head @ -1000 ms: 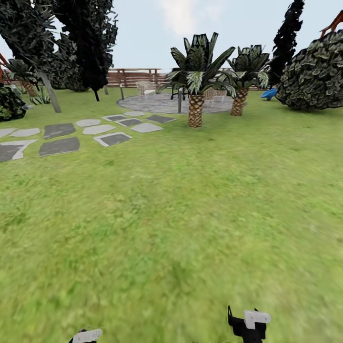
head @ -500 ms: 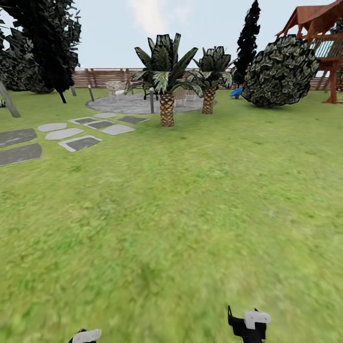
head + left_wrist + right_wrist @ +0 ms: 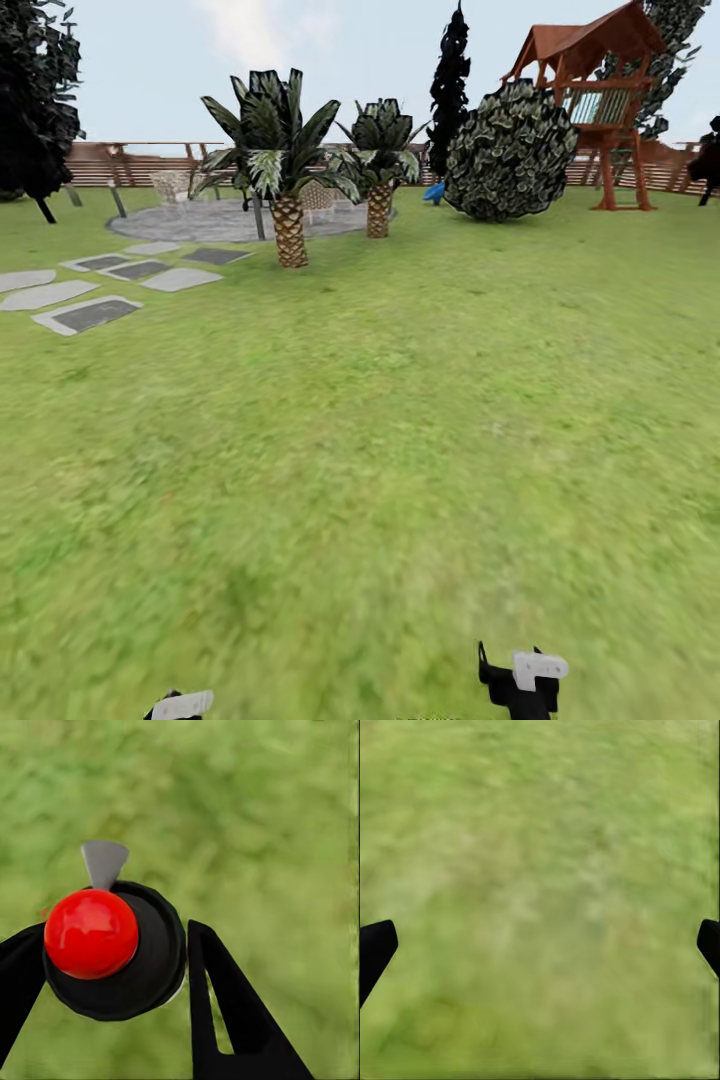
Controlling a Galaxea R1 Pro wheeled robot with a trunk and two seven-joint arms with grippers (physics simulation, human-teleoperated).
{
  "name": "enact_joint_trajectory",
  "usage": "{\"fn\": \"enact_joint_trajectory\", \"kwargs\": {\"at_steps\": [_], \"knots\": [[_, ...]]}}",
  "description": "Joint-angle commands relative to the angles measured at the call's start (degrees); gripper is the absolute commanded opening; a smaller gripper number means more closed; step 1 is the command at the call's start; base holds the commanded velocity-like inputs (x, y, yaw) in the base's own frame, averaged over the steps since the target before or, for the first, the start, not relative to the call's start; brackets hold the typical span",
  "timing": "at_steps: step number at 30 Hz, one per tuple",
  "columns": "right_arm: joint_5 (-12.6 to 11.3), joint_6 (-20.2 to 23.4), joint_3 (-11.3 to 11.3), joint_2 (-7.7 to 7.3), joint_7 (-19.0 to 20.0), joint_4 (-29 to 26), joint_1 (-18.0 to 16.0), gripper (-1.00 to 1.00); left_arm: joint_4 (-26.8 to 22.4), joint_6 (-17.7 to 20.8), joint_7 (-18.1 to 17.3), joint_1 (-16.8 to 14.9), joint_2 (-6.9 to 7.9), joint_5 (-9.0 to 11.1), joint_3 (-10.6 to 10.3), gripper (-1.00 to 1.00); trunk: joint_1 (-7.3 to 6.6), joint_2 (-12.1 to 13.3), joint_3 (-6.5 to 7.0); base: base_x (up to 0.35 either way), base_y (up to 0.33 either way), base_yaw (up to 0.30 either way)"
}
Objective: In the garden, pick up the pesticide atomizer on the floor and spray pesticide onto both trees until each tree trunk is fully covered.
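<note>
I stand on a wide green lawn [image 3: 400, 450]. My left gripper [image 3: 112, 967] grips the pesticide atomizer [image 3: 112, 949], red top up, between its black fingers [image 3: 225, 1012]. My right gripper [image 3: 540, 945] is spread wide over bare grass. Ahead lie grey stepping stones [image 3: 85, 315], a paved patch [image 3: 200, 222], two palm-like plants [image 3: 285, 160], a slatted fence [image 3: 120, 165] and a wooden play tower [image 3: 600, 90].

My head camera looks forward and slightly down across the lawn [image 3: 400, 450] toward the far fence [image 3: 130, 165], my wrists just poking in at the bottom edge. My left wrist camera stares straight down along its fingers [image 3: 225, 1020], close over grass. My right wrist camera does likewise. All three share that lawn.
</note>
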Motion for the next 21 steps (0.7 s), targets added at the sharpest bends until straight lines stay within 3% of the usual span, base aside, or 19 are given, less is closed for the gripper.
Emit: {"fn": "enact_joint_trajectory", "kwargs": {"at_steps": [1, 21], "knots": [[0.0, 0.0, 0.0, 0.0, 0.0, 0.0, 0.0, 1.0, -0.01, 0.0, 0.02, 0.0, 0.0, 0.0, 0.0, -1.0, 0.0, 0.0, 0.0, 0.0, -0.274, -0.3], [0.0, 0.0, 0.0, 0.0, 0.0, 0.0, -0.02, 1.0, -0.01, 0.0, 0.02, 0.0, -0.01, 0.0, 0.0, -1.0, 0.0, 0.0, 0.0, 0.0, -0.274, -0.3]]}}
